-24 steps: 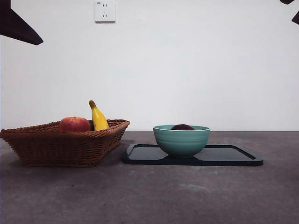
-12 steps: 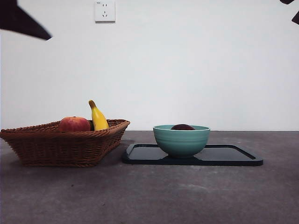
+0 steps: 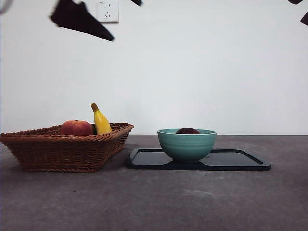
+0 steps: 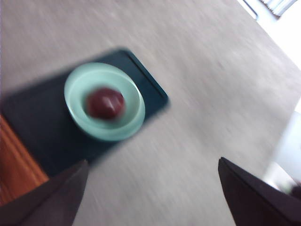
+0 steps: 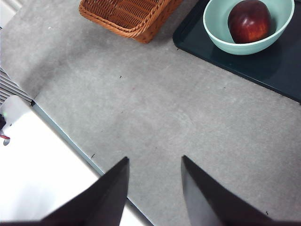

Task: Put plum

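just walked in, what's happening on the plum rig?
Nothing is being held. The plum sits in the green bowl on the dark tray. The left pincer is open, high above the table, looking down on the bowl in a motion-blurred view; in the front view it shows as a dark shape near the top. The right pincer is open, over bare table. The basket holds a red-orange fruit and a banana.

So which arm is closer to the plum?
Probably the left. Its gripper hangs open, high above the plum in the bowl. The right gripper waits open over bare table, off to the side.
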